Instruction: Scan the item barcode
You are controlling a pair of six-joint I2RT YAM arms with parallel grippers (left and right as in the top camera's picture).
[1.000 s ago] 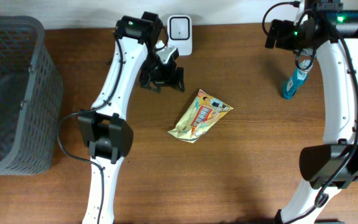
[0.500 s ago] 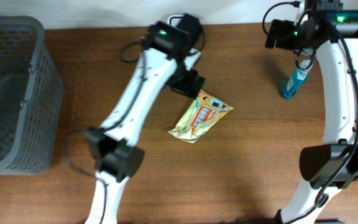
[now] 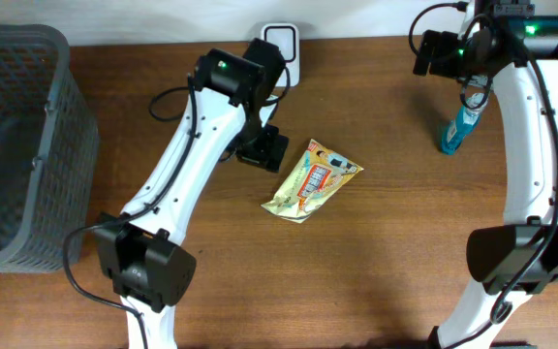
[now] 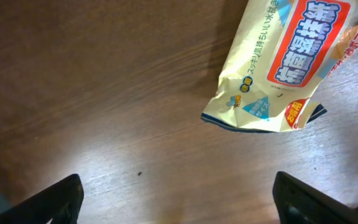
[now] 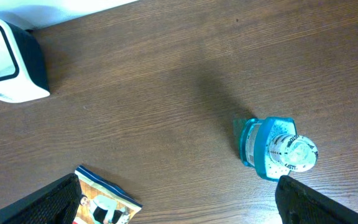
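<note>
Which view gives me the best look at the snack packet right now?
Overhead: the whole snack packet lies in clear view, nothing covering it. The left wrist view shows one end of it close up, the rest cut off by the frame. The right wrist view catches only a corner.

Yellow/red snack pkt [image 3: 312, 180], teal bottle [image 3: 453, 136], grey basket [image 3: 71, 145]
</note>
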